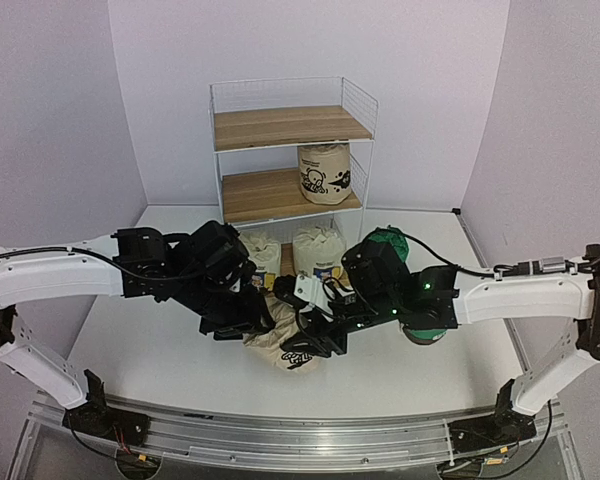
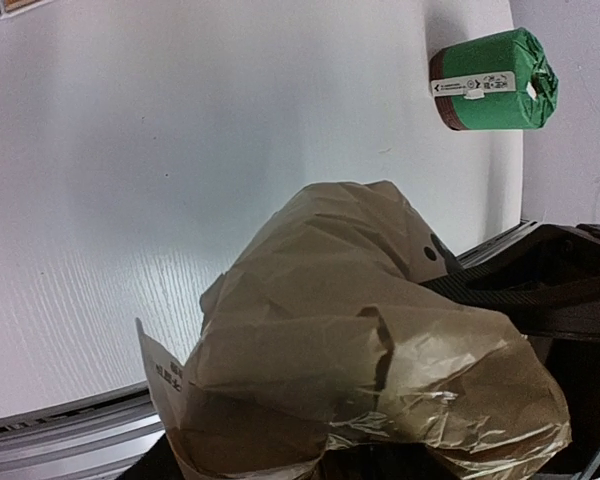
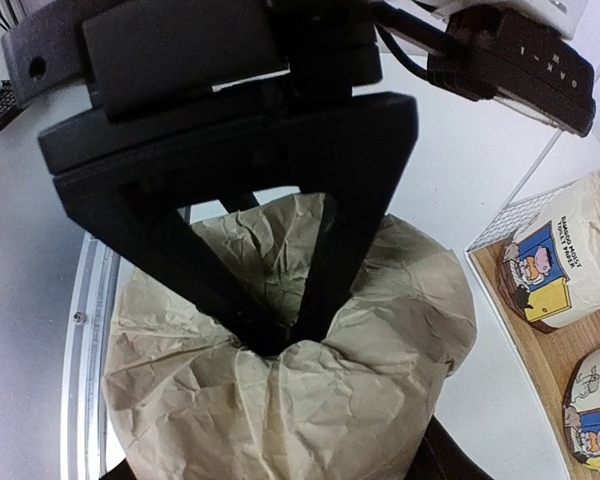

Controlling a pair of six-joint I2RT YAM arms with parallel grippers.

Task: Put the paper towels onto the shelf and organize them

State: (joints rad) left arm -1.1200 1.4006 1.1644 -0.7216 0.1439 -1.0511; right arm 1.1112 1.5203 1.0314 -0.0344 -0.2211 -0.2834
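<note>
Both arms meet mid-table over the beige roll [image 1: 288, 348], and the right gripper [image 3: 280, 335] is holding that roll by its body between its two fingers, plain from the right wrist. The left gripper [image 1: 242, 318] sits at the gathered top of the same roll; crumpled paper fills much of its own view, so I cannot tell whether it is gripping or spread. On the shelf [image 1: 280, 128], a second beige roll [image 1: 325, 173] stands on the middle board and two white rolls [image 1: 262, 250] on the bottom one. A green roll [image 2: 495, 80] sits on the table [image 2: 180, 150], well apart
</note>
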